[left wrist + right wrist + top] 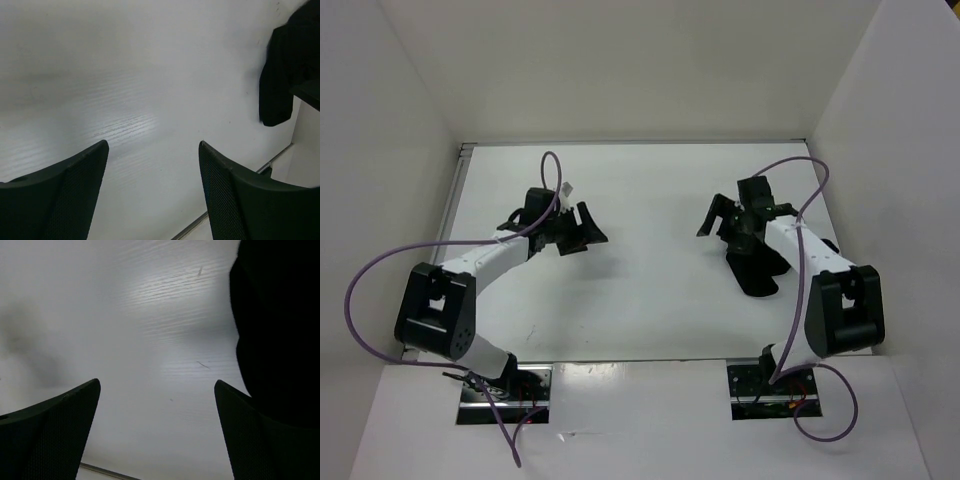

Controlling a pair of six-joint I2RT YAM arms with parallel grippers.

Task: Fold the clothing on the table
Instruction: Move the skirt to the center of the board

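Observation:
The clothing [758, 276] is a small black bundle lying on the white table [650, 300] at the right, partly under my right arm. It shows as a dark mass at the right edge of the left wrist view [280, 80] and of the right wrist view [275, 330]. My right gripper [717, 218] [157, 382] hangs open just left of the bundle, with only bare table between its fingers. My left gripper [584, 230] [152, 145] is open over the table's left half, well apart from the clothing and holding nothing.
White walls [620, 70] enclose the table at the back and both sides. A thin metal edge strip [456, 195] runs along the left side, and another stretch of strip [277, 157] shows in the left wrist view. Purple cables loop off both arms.

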